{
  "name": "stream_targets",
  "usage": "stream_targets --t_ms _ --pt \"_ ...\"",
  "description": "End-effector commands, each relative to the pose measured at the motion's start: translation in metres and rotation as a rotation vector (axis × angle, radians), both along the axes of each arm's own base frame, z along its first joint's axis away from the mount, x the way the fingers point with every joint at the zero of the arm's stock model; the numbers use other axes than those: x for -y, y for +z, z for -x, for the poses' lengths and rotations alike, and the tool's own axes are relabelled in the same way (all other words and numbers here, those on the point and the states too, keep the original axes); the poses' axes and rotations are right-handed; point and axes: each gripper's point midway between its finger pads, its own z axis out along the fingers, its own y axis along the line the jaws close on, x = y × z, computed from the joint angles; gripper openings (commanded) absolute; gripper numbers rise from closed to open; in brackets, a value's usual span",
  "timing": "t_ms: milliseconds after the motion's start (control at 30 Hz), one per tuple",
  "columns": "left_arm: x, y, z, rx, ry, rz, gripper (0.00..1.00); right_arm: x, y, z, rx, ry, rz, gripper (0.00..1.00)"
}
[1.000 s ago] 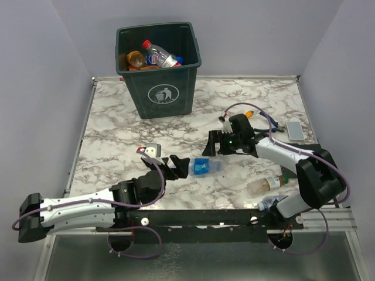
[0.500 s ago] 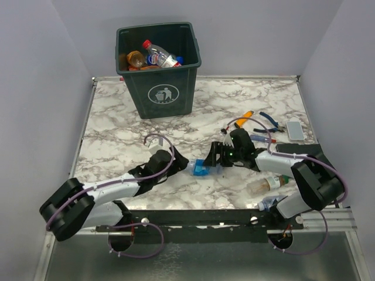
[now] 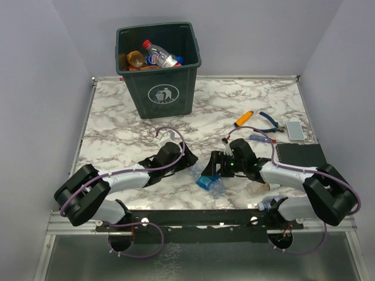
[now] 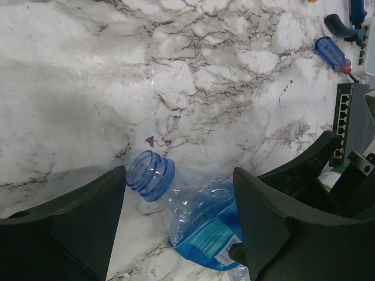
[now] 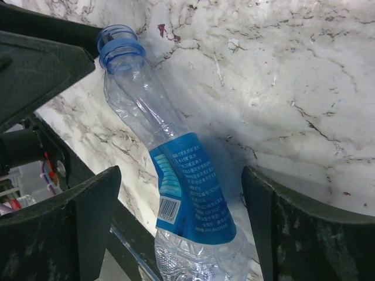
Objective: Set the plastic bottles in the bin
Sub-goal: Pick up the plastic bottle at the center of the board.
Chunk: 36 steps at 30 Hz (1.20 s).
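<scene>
A crushed clear bottle [image 3: 206,177] with a blue label and an uncapped blue neck lies on the marble table between both grippers. My left gripper [image 3: 192,164] reaches in from the left and is open. Its fingers [image 4: 76,222] straddle the bottle [image 4: 199,213], neck near the left one, label against the right one. My right gripper [image 3: 215,167] faces it from the right, open, with gaps on both sides of the bottle [image 5: 190,187]. The dark green bin [image 3: 159,88] stands at the back holding several bottles [image 3: 159,55]. Another bottle [image 3: 262,187] shows partly under the right arm.
An orange cylinder [image 3: 244,119], blue-handled pliers [image 3: 270,122], a blue-handled screwdriver [image 3: 258,139], a white device [image 3: 295,130] and a black network switch [image 3: 299,155] lie at the right. In the left wrist view the screwdriver [image 4: 331,51] and switch [image 4: 350,114] sit beyond the bottle.
Both arms have come down and closed in on the blue-labelled bottle. The bottle has turned and slid toward the near edge. The left jaws have narrowed.
</scene>
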Motion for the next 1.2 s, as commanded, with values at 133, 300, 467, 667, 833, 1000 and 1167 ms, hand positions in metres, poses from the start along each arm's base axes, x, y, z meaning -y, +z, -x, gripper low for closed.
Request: stream_targets --t_ms 133,300,467,667,833,1000,1167 --pt "-0.012 0.012 -0.024 0.088 0.032 -0.108 0.75 0.006 -0.012 0.009 -0.016 0.076 0.075 0.78" --pt "-0.010 0.009 -0.025 0.081 0.021 -0.113 0.74 -0.004 -0.015 0.013 -0.039 0.118 0.022 0.61" --pt "-0.009 0.007 -0.024 0.077 0.014 -0.109 0.74 -0.010 -0.015 0.012 -0.037 0.129 -0.011 0.42" --pt "-0.017 0.028 -0.029 0.119 0.047 -0.107 0.75 -0.010 0.003 0.002 0.041 0.103 -0.024 0.01" --pt "-0.038 0.088 -0.047 0.253 0.138 -0.121 0.88 -0.004 0.059 -0.019 0.232 0.062 -0.022 0.00" --pt "-0.061 0.176 -0.061 0.467 0.238 -0.077 0.99 0.011 0.140 -0.028 0.544 0.051 -0.064 0.00" --pt "-0.041 0.260 -0.058 0.651 0.137 0.085 0.99 0.024 0.192 -0.029 0.793 0.026 -0.107 0.00"
